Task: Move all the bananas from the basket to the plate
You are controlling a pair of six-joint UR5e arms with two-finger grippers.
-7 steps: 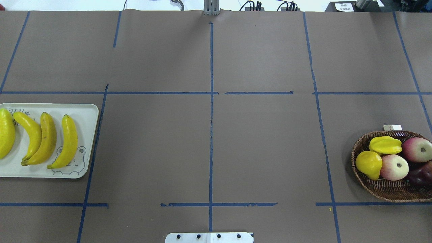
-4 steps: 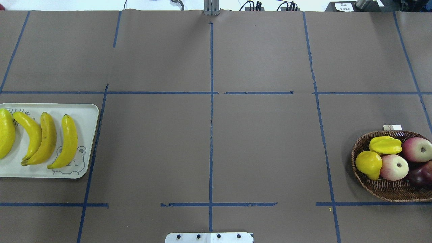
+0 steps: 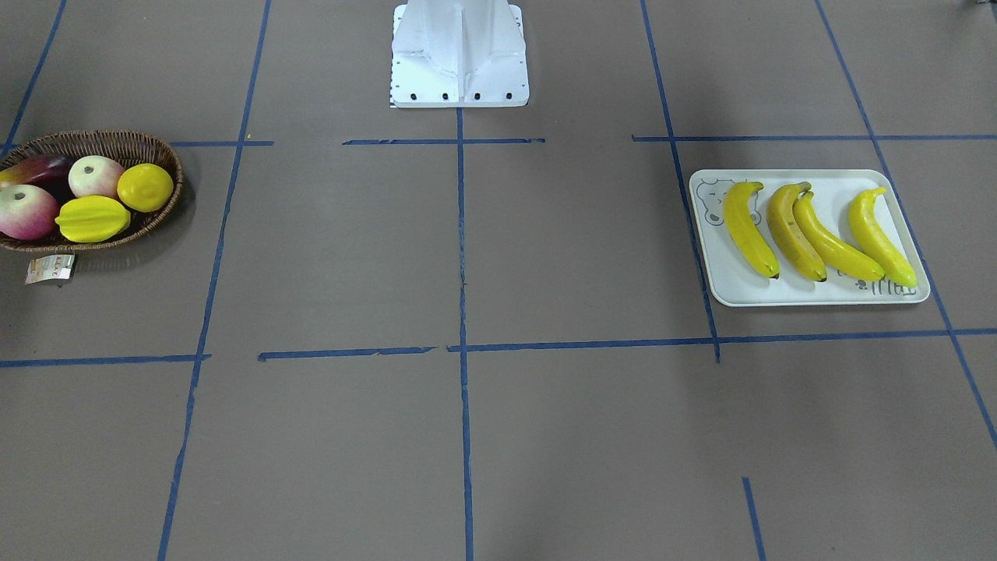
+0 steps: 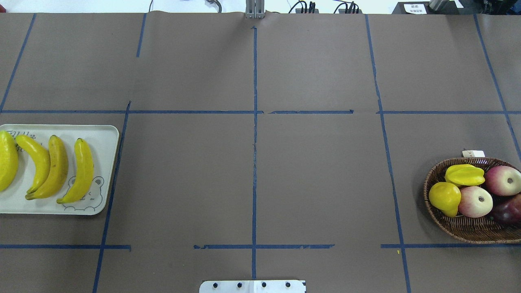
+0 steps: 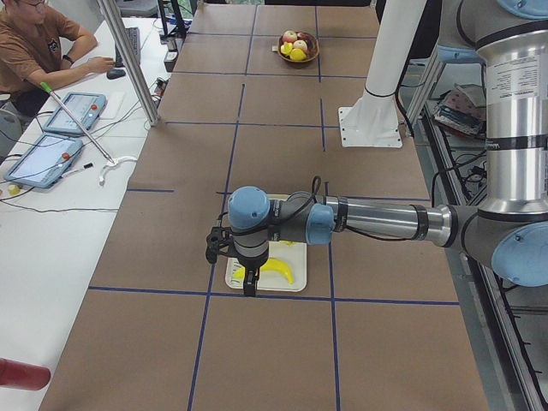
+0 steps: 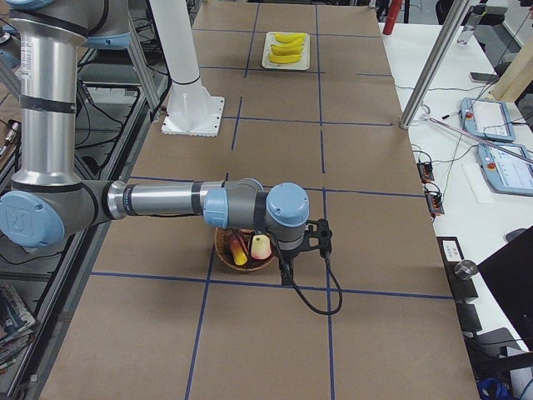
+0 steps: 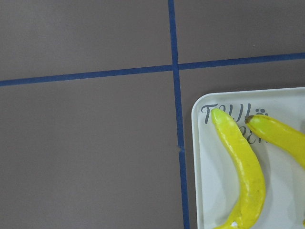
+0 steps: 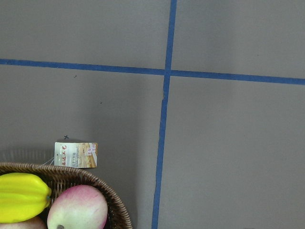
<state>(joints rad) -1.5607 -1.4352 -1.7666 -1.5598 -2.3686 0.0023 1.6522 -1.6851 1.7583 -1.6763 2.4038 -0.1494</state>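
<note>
All four bananas (image 3: 749,227) lie side by side on the plate (image 4: 103,138), at the left edge of the table (image 4: 317,171) in the overhead view. The two middle bananas touch each other. The rightmost one lies across the bear print.

The basket (image 4: 468,234) sits well apart from the plate, at the far right edge of the table. It holds a starfruit (image 4: 465,176), a lemon (image 4: 444,196), two apples (image 4: 475,201) and a dark red fruit (image 4: 506,211). Its paper tag (image 4: 473,154) lies on the table just beside the far rim.

In the side views the left hand (image 5: 249,288) points down beside the plate, and the right hand (image 6: 286,273) points down beside the basket. Neither hand shows in any other view, so I cannot tell how far either is open, but neither has hold of anything.
</note>
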